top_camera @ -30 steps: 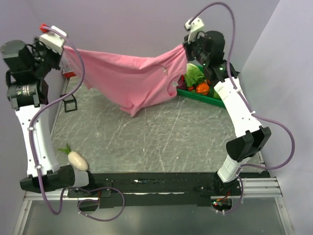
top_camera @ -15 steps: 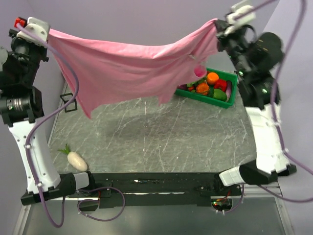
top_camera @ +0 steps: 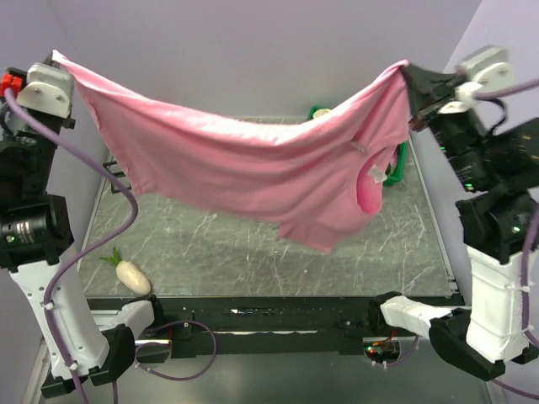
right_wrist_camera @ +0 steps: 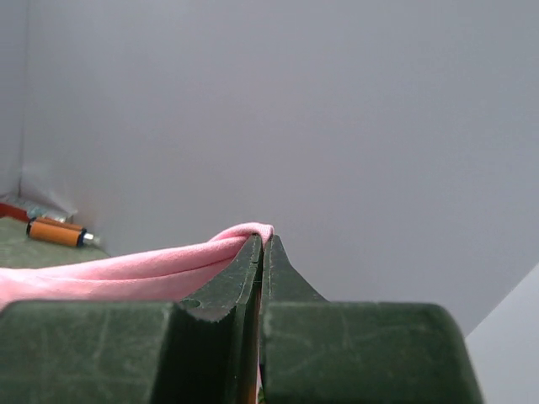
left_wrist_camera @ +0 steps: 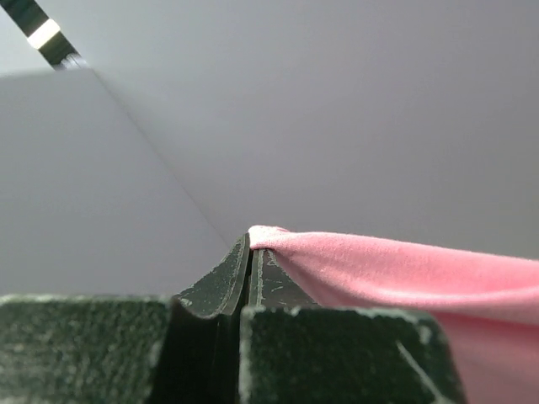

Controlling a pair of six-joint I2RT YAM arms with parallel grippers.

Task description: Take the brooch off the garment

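The soft pink short-sleeved T-shirt (top_camera: 227, 164) hangs slung between both arms. The left gripper (left_wrist_camera: 253, 248) and right gripper (top_camera: 410, 76) are each pinched tight on a corner. The tiny pale silvery brooch (top_camera: 360, 148) sits beside the neck opening, at seven o'clock from the right gripper, which is by far the nearer one.

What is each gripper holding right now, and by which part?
Both hold the pink T-shirt, hung stretched between them. The left gripper pinches a fold at its left end; the right gripper pinches a fold at the end near the neck opening.
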